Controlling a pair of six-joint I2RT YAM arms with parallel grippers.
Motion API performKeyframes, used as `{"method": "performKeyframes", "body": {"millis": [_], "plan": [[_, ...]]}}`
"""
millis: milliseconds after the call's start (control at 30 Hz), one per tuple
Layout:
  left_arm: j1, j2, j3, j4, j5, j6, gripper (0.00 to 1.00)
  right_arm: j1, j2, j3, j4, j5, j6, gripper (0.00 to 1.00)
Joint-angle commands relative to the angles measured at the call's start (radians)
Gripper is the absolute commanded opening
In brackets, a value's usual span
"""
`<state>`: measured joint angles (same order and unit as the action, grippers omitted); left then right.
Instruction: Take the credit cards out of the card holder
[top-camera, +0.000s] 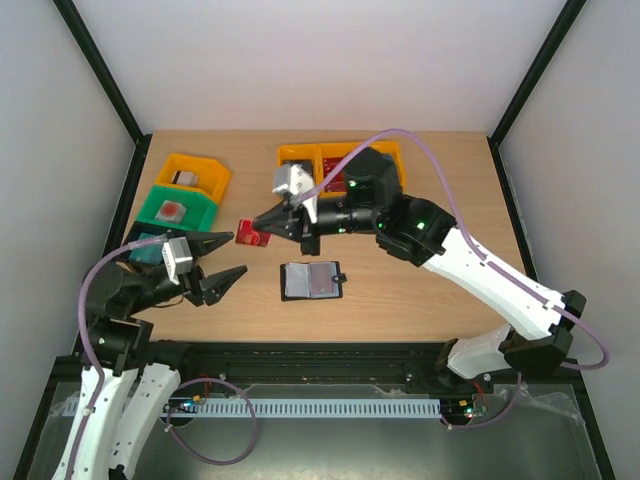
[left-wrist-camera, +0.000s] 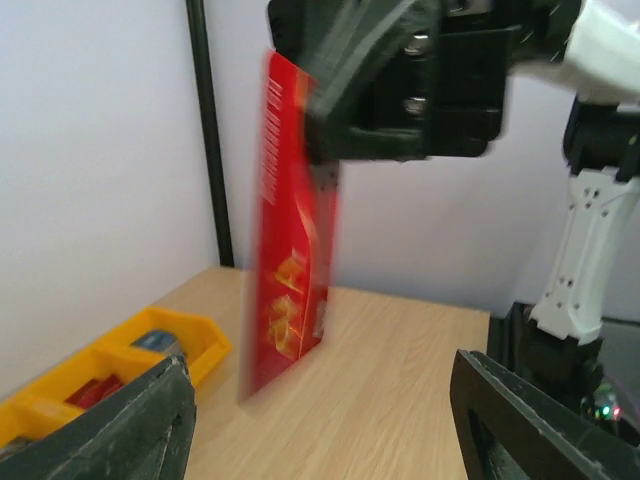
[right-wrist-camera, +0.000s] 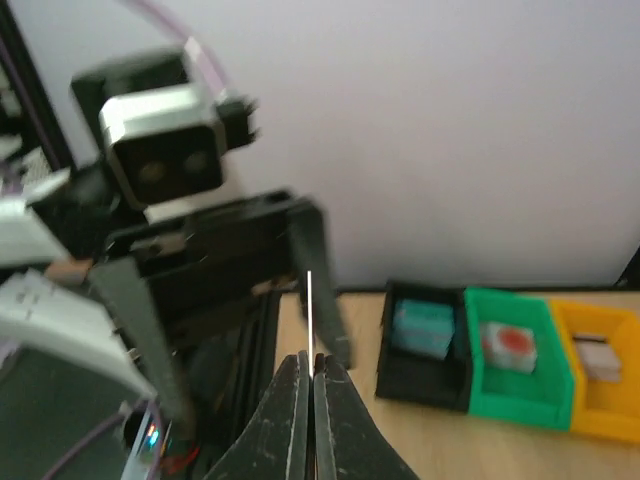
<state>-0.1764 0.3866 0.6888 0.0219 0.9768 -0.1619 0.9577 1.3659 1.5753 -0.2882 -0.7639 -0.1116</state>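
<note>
1 card (left-wrist-camera: 290, 260) clamped: right end effector (right-wrist-camera: 311, 362).

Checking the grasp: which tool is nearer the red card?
Right. The right tool is shut on the red card; the left tool is open, close beside it.

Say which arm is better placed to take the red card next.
Left, probably. The left gripper is open and faces the red credit card, which the right gripper pinches upright above the table. The left wrist view shows the card just ahead of its spread jaws.
</note>
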Motion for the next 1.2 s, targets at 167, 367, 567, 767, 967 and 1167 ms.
{"method": "performKeyframes", "body": {"millis": [167,367,567,767,967,1167], "plan": [[-0.004,0.073,0.029,-0.295,0.034,0.288,0.51,0.126,0.153,0.146,-0.456,0.125,-0.24,0.02],[-0.006,0.07,0.02,-0.3,0.108,0.295,0.02,0.13,0.145,0.136,-0.407,0.09,-0.245,0.02],[0.005,0.017,-0.045,0.032,0.019,-0.131,0.02,0.079,0.007,-0.087,-0.12,0.123,-0.128,0.56],[0.08,-0.019,-0.17,0.645,-0.092,-0.699,0.02,-0.004,-0.1,-0.425,0.565,-0.096,0.348,0.87],[0.111,-0.027,-0.168,0.748,-0.139,-0.809,0.02,-0.002,-0.043,-0.61,1.244,-0.053,0.841,0.65],[0.112,-0.03,-0.192,0.764,-0.157,-0.828,0.02,0.017,0.019,-0.561,1.334,-0.08,0.868,0.53]]}}
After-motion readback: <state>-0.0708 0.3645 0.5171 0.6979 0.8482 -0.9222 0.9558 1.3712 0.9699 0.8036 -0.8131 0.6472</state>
